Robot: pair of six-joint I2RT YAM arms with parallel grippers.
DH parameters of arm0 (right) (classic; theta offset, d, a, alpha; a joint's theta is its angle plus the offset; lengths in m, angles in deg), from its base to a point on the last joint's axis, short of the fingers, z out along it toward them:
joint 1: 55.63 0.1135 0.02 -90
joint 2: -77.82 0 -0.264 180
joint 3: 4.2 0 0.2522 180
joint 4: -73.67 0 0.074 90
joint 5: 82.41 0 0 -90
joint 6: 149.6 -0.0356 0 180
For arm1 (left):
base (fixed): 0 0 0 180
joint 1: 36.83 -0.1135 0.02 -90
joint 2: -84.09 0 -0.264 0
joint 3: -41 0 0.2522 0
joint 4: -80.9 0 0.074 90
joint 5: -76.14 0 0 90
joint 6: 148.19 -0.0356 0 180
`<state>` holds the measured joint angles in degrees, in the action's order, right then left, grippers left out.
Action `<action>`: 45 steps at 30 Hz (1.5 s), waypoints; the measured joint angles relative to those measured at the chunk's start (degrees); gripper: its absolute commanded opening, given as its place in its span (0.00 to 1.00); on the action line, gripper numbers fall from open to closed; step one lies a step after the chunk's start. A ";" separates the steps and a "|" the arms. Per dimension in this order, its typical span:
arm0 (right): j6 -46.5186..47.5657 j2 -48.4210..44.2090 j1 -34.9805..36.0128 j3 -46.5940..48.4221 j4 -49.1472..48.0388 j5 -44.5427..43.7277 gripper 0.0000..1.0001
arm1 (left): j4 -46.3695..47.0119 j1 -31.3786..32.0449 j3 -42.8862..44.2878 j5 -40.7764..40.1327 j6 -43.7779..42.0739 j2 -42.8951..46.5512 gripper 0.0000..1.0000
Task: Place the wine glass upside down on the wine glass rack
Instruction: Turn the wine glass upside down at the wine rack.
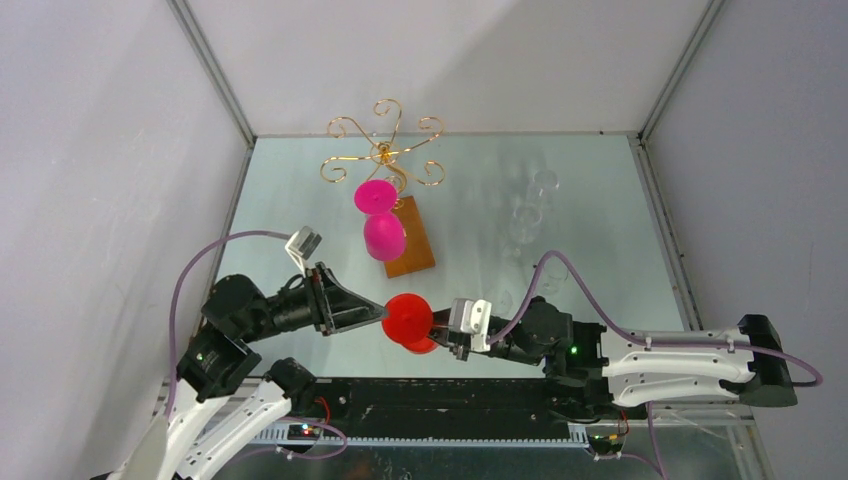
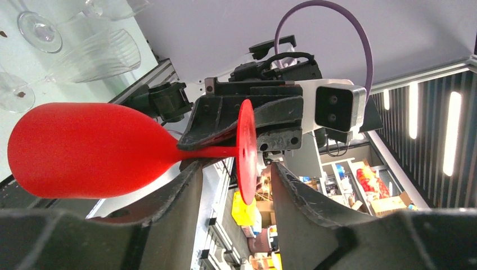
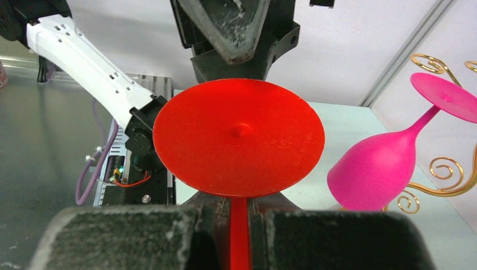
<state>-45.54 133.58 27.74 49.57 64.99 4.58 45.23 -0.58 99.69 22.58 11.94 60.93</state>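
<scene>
A red wine glass [image 1: 407,318] hangs upside down in the air above the table's near edge. My right gripper [image 3: 239,230] is shut on its thin stem just below the round foot [image 3: 239,138]. In the left wrist view the bowl [image 2: 84,149] points left and the foot [image 2: 246,146] stands edge-on between the fingers of my left gripper [image 2: 236,171]. That gripper is open, with a gap on each side of the foot. The gold wine glass rack [image 1: 385,150] stands at the back on its brown base [image 1: 412,245].
A pink wine glass [image 1: 382,225] hangs upside down from the rack, also seen as a pink glass [image 3: 374,169] in the right wrist view. Several clear glasses [image 1: 525,210] lie at the back right of the table. Grey walls enclose the table on three sides.
</scene>
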 measured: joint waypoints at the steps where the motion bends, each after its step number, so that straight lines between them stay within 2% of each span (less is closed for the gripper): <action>1: 0.00 0.02 0.02 0.00 -0.24 -0.35 0.00 | 0.00 0.00 -0.09 0.00 0.00 0.09 0.49; 8: 0.13 0.90 0.04 0.00 -1.44 -1.88 0.00 | 0.04 0.00 -0.94 0.24 0.31 0.33 0.46; 18: 0.11 2.40 0.04 0.00 -3.26 -2.36 0.00 | 0.83 0.00 -1.11 0.31 0.48 0.35 0.32; 25: 0.09 2.62 0.04 0.00 -3.82 -3.21 0.00 | 1.18 0.00 -1.18 0.26 0.55 0.35 0.03; 29: 0.13 2.69 0.04 -0.13 -3.72 -3.52 0.12 | 1.66 0.00 -2.10 0.13 1.11 0.79 0.00; 34: -0.07 2.71 0.04 -0.22 -3.89 -3.74 0.44 | 1.57 0.00 -2.14 0.20 1.42 0.83 0.00; 39: -0.11 2.73 0.09 -0.22 -3.82 -3.45 0.59 | 1.57 0.00 -2.14 -0.02 1.36 0.70 0.00; 43: -0.37 2.71 0.11 -0.22 -3.17 -2.89 0.78 | 1.57 0.00 -2.14 -0.24 1.31 0.66 0.00; 45: -0.52 2.71 0.11 -0.22 -2.49 -2.73 0.81 | 1.57 0.00 -2.14 -0.24 1.25 0.55 0.00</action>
<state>-46.06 136.29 27.85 49.35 62.50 1.85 46.80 -0.58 97.55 22.34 13.18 61.48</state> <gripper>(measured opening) 0.760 0.008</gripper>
